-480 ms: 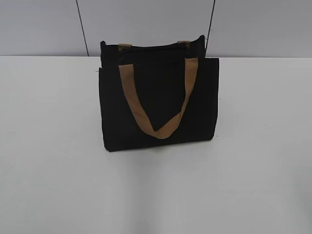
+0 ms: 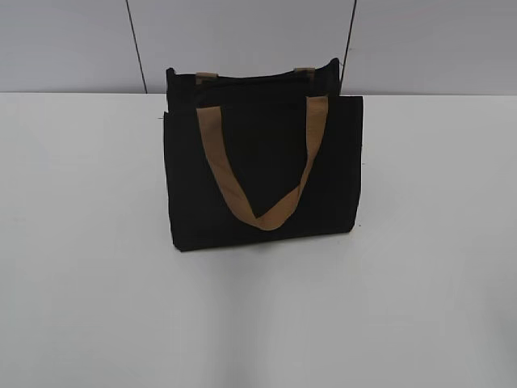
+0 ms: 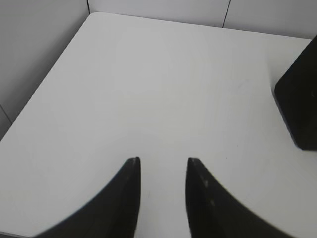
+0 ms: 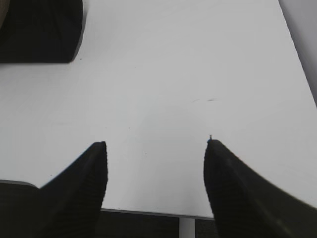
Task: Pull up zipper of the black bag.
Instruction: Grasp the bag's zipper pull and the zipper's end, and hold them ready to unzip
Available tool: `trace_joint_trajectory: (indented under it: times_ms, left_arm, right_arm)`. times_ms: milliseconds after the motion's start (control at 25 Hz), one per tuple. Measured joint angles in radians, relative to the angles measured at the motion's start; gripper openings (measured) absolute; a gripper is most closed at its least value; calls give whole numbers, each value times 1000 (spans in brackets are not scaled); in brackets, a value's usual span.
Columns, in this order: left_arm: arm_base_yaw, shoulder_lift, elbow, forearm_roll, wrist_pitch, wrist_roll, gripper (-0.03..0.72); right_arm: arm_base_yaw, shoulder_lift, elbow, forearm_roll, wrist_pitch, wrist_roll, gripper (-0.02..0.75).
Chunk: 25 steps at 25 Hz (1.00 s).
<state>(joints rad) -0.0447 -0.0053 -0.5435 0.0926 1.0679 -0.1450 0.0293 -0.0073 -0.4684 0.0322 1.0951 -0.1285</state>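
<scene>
The black bag stands upright on the white table, a tan strap handle hanging down its front. Its zip track runs along the top edge; the silver slider cannot be made out. A corner of the bag shows in the left wrist view at the right edge and in the right wrist view at the top left. My left gripper is open and empty over bare table, left of the bag. My right gripper is open wide and empty near the table's front edge. Neither gripper shows in the exterior view.
A grey panelled wall rises behind the table. The table's left corner and edge show in the left wrist view. The table's near edge shows under my right gripper.
</scene>
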Motion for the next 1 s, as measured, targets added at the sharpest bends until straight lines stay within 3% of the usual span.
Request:
trace_joint_trajectory:
  times_ms: [360,480,720,1000]
  left_arm:
    - [0,0,0,-6,0,0,238]
    - [0,25,-9,-29,-29,26,271]
    - [0,176,-47,-80,-368,94,463]
    - [-33,409,-14,-81,-830,101,503]
  right_arm:
    - [0,0,0,0,0,0,468]
    - [0,0,0,0,0,0,468]
    - [0,0,0,0,0,0,468]
    - [0,0,0,0,0,0,468]
